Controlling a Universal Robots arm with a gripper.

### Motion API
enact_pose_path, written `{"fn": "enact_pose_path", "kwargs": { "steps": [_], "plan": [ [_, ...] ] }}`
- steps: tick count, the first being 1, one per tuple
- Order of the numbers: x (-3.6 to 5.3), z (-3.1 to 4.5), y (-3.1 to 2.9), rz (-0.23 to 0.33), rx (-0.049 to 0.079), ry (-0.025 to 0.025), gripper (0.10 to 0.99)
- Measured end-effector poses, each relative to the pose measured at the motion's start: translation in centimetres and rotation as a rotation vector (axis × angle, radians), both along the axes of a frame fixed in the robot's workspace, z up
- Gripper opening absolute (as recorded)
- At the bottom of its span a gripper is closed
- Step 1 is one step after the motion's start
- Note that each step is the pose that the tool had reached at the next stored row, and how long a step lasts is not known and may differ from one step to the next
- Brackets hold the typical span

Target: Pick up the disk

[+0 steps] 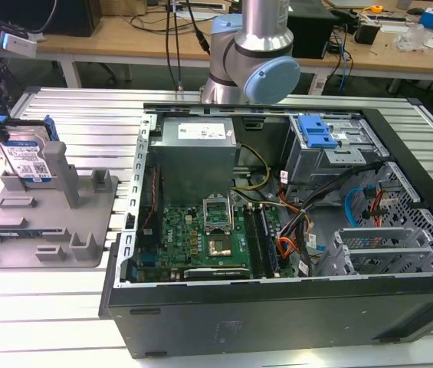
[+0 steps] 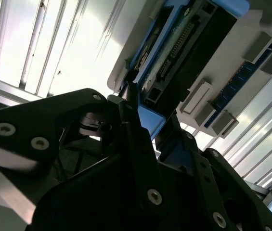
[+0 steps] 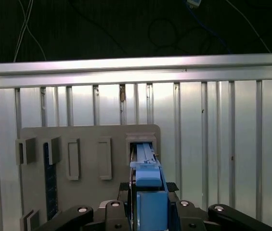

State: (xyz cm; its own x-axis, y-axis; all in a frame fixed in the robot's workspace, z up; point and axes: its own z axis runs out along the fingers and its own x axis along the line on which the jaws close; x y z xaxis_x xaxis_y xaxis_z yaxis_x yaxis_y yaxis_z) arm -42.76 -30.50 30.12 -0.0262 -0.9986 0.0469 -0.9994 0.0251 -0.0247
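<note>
The disk (image 1: 29,158) stands on edge at the rear corner of the grey fixture (image 1: 86,205), its white-and-blue label facing outward and a blue side rail along its upper edge. It sits beside one of the fixture's upright posts. The gripper (image 1: 1,135) hangs over that same corner of the fixture, and its black fingers are closed against the disk. In the first wrist view the disk's (image 3: 148,179) blue rail runs up between the two fingers of the gripper (image 3: 148,195), with its far end meeting a slot at the fixture's (image 3: 87,144) edge. In the second wrist view a thin finger lies along the blue rail of the disk (image 2: 186,43), whose connector side shows, and the fixture (image 2: 232,67) lies just behind it. I cannot tell whether the disk's lower edge touches the fixture. An open computer case (image 1: 277,314) stands just beside the fixture, on the same slatted metal table (image 1: 40,307).
</note>
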Motion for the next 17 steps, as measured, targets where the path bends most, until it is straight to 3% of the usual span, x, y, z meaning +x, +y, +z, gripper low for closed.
{"fn": "enact_pose_path", "kwargs": {
  "steps": [17],
  "plan": [
    [0.0,-0.13,-0.19,0.0,0.0,0.0,0.373]
  ]
}}
